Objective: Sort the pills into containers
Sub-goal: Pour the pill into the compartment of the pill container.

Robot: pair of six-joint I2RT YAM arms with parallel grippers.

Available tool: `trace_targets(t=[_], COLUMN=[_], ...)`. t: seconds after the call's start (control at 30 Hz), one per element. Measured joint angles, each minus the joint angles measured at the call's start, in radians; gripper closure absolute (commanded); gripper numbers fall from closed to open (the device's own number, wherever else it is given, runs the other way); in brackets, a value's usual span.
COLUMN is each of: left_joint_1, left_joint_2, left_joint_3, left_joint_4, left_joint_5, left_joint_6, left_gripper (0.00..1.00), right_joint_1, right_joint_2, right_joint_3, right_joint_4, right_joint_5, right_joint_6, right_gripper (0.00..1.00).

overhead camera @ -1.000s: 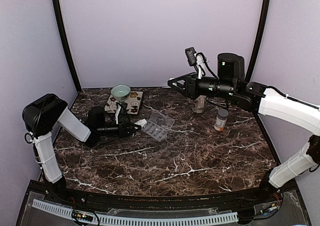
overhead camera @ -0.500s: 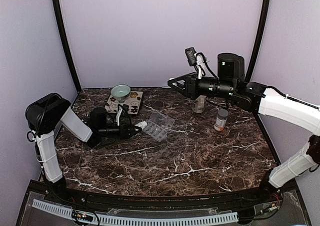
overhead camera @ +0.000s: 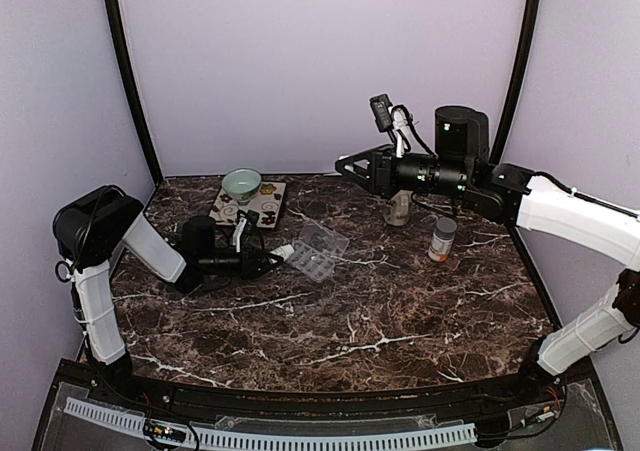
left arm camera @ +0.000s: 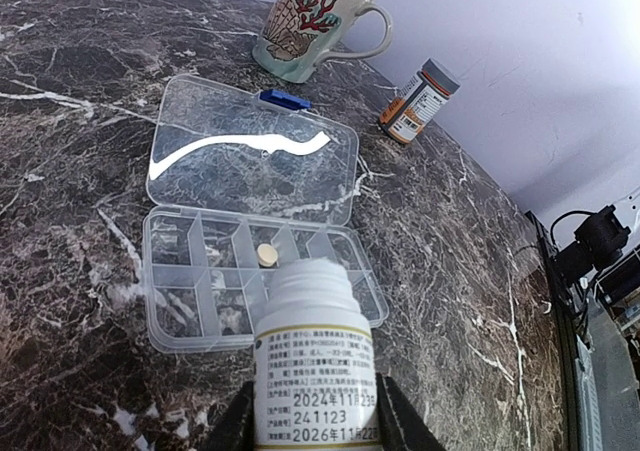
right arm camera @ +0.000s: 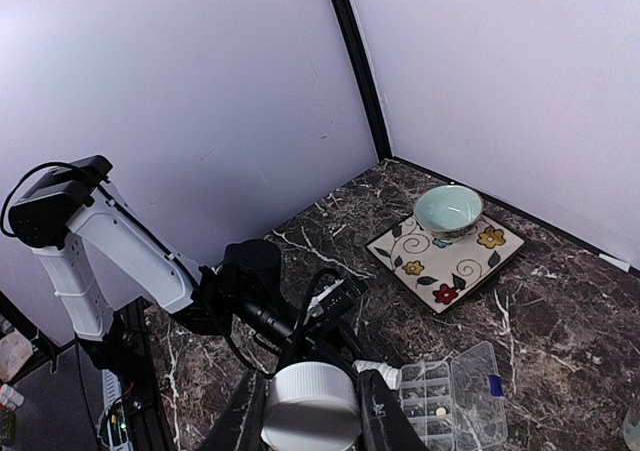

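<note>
By organizer (left arm camera: 250,271), L end effector (left arm camera: 312,423) holds white bottle (left arm camera: 315,366) sideways.

Dark marble table (overhead camera: 350,321), white-veined. Far left: a square plate (overhead camera: 266,211) with a flower pattern, lying flat. A pale green bowl (overhead camera: 241,183) stands upright on one corner of it. Far right: a mug (left arm camera: 305,21) with a coral pattern, upright, handle to the side. Near the mug but apart from it, an orange bottle (left arm camera: 418,101), labelled, capped and upright.
</note>
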Motion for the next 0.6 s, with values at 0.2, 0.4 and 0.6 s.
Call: trace_targets(t=[0.2, 0.4, 0.6], left_joint_1=[0.000, 0.000, 0.000], left_joint_2=[0.004, 0.005, 0.005], left_joint_3=[0.010, 0.028, 0.039], left_joint_4=[-0.010, -0.033, -0.071], left_joint_5=[-0.014, -0.035, -0.048], left_joint_6=[0.007, 0.016, 0.026], left_gripper=[1.00, 1.00, 1.00], right_joint_1=[0.000, 0.000, 0.000], right_joint_2=[0.000, 0.000, 0.000], right_joint_3=[0.000, 0.000, 0.000], right_joint_4=[0.000, 0.000, 0.000], right_joint_5=[0.000, 0.000, 0.000], right_joint_6=[0.000, 0.000, 0.000], right_gripper=[0.98, 0.98, 0.98])
